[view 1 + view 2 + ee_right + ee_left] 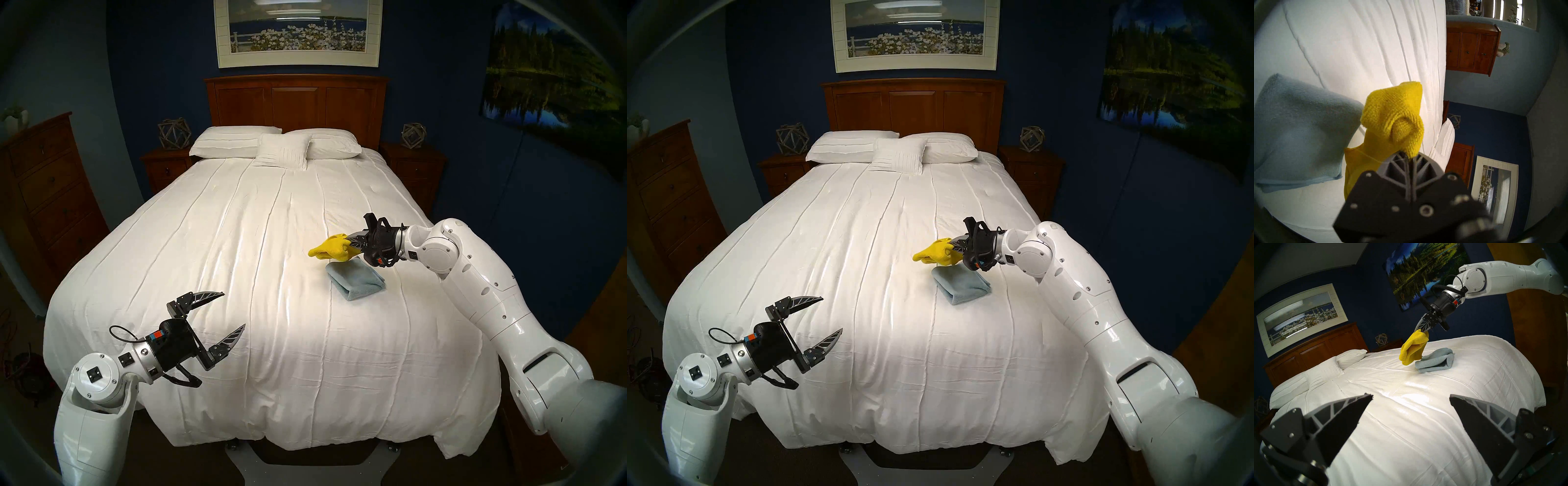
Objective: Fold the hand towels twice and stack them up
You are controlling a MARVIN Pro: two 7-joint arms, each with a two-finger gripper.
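Observation:
My right gripper is shut on the bright yellow hand towel, which hangs bunched and folded in the air just above the far left end of the pale blue hand towel. The blue towel lies folded on the white bedspread, right of centre. Both show in the left wrist view, yellow towel and blue towel, and close up in the right wrist view, yellow towel and blue towel. My left gripper is open and empty, low over the bed's near left part.
White pillows lie at the wooden headboard. Nightstands stand on either side of the bed, each with a geometric ornament. A tall wooden dresser stands at the left wall.

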